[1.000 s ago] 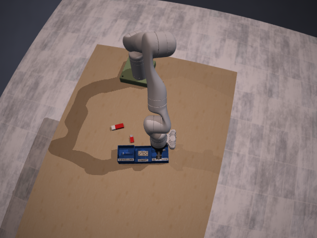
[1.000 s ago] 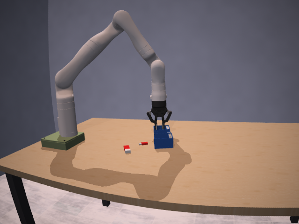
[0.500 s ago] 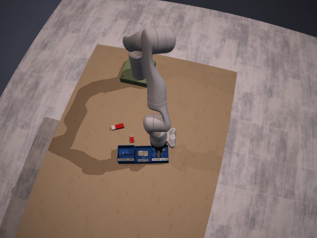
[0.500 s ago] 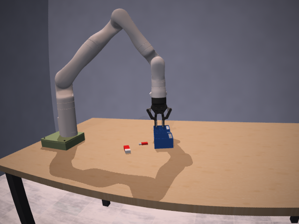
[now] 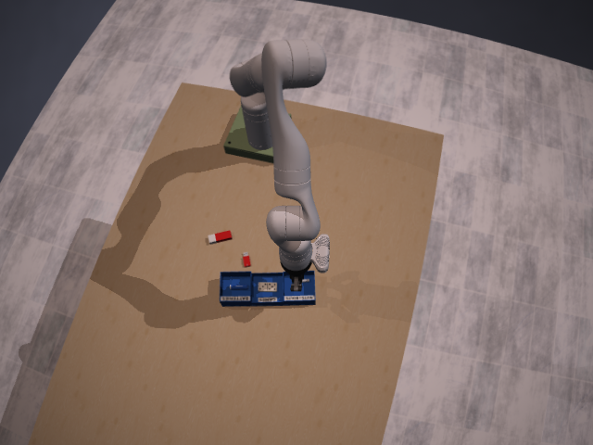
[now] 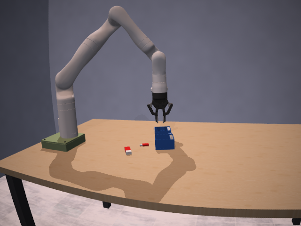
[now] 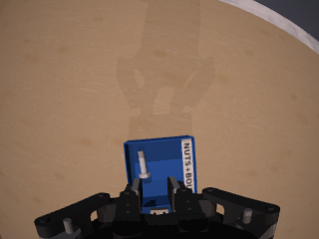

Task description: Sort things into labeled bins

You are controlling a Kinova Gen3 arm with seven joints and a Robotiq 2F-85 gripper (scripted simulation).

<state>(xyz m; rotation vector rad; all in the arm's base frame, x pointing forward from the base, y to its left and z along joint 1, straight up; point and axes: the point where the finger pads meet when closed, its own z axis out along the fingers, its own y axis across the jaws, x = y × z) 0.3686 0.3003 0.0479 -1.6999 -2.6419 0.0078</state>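
Note:
Three blue bins stand in a row near the table's middle. The left one [image 5: 234,298] is labelled for batteries and holds a thin grey thing [image 5: 234,286]. The middle one [image 5: 268,298] holds a white domino [image 5: 268,286]. The right one [image 5: 309,287] [image 7: 159,141] is labelled nuts and bolts. A silver bolt [image 7: 143,166] lies inside it. My gripper [image 5: 296,282] [image 6: 160,119] [image 7: 155,186] hangs just above this bin, partly open, with nothing between its fingers. A red and white block [image 5: 220,236] [image 6: 127,149] and a small red thing with a silver end [image 5: 246,259] [image 6: 145,144] lie on the table behind the bins.
The arm's green base [image 5: 244,146] [image 6: 63,141] stands at the table's far end. In the exterior view the row of bins [image 6: 164,142] shows end-on. The table's edges are far from the bins on all sides.

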